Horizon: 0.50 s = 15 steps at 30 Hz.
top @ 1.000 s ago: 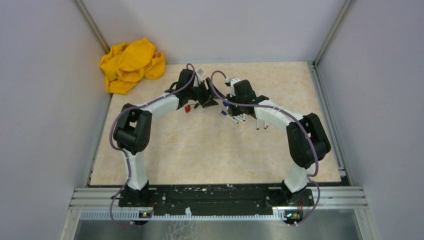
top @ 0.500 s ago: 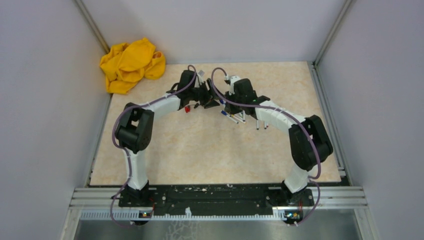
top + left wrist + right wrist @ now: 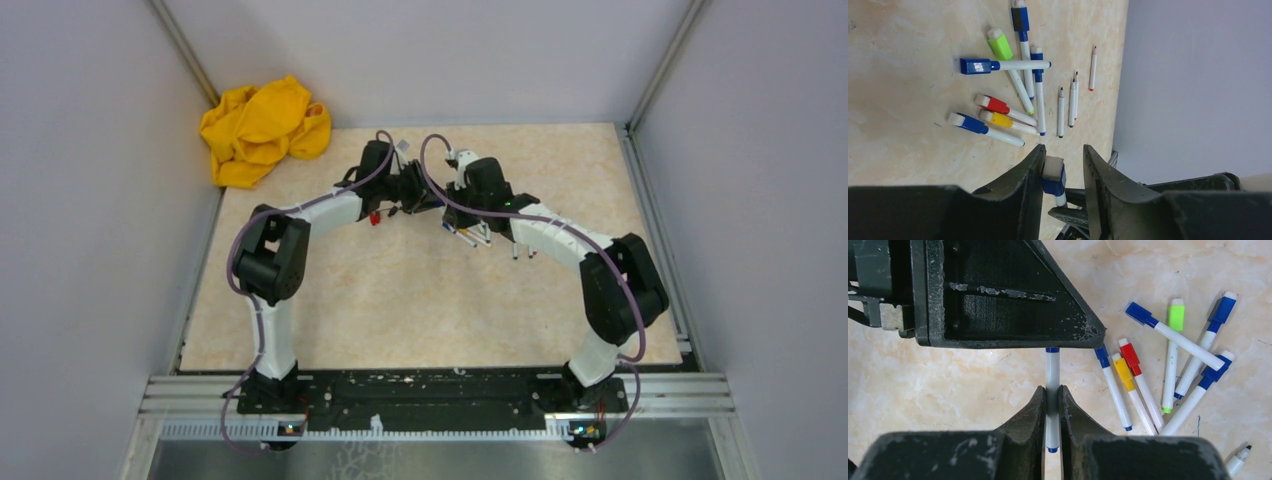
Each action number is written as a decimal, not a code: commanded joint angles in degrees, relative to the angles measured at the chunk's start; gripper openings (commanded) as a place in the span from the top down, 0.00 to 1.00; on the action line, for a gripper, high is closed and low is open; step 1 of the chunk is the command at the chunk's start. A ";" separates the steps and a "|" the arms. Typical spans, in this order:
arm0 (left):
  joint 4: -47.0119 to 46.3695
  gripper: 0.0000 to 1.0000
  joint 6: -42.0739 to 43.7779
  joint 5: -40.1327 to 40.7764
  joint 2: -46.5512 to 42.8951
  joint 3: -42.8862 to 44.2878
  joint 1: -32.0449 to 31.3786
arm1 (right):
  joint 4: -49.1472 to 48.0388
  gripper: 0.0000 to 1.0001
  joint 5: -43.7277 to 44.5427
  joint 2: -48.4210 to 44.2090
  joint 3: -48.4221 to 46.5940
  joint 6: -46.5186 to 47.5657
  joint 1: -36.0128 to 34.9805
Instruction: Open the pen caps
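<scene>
My right gripper (image 3: 1052, 389) is shut on a thin white pen barrel (image 3: 1052, 367) and holds it off the table. The pen's blue cap (image 3: 1053, 176), with a white end, sits between the fingers of my left gripper (image 3: 1064, 150). It touches the left finger (image 3: 1030, 170), and a gap shows to the right finger. The two grippers meet at the table's far middle: left gripper (image 3: 418, 195), right gripper (image 3: 455, 200). Several capped pens lie on the table: green cap (image 3: 999, 44), red cap (image 3: 992, 103), yellow cap (image 3: 998, 119), blue cap (image 3: 975, 65).
Four uncapped white pens (image 3: 1073, 97) lie beside the capped ones, well in from the table's edge and the grey wall. A loose red cap (image 3: 374, 218) lies by the left arm. A crumpled yellow cloth (image 3: 262, 128) sits in the far left corner.
My left gripper's jaws have narrowed round the blue cap. The right gripper keeps its hold on the barrel. Both arms have barely shifted.
</scene>
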<state>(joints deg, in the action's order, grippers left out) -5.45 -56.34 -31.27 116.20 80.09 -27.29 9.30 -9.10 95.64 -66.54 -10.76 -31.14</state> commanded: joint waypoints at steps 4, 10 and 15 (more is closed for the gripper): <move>-2.37 0.79 -2.11 -0.80 0.38 -0.82 -0.24 | -3.22 1.00 0.11 -2.34 0.75 -0.88 -0.77; -3.76 1.00 -2.20 -0.28 -0.20 -1.95 -0.25 | -4.27 1.00 0.23 -2.59 1.29 -1.45 -0.73; -3.84 1.00 -1.40 1.04 -0.31 -0.48 -0.29 | -6.04 1.00 -0.19 -2.13 1.65 -2.19 -0.77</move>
<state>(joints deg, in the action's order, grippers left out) -7.27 -56.99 -31.05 116.20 78.56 -27.27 7.62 -8.88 95.61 -64.97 -11.70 -31.22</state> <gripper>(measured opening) 0.156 0.074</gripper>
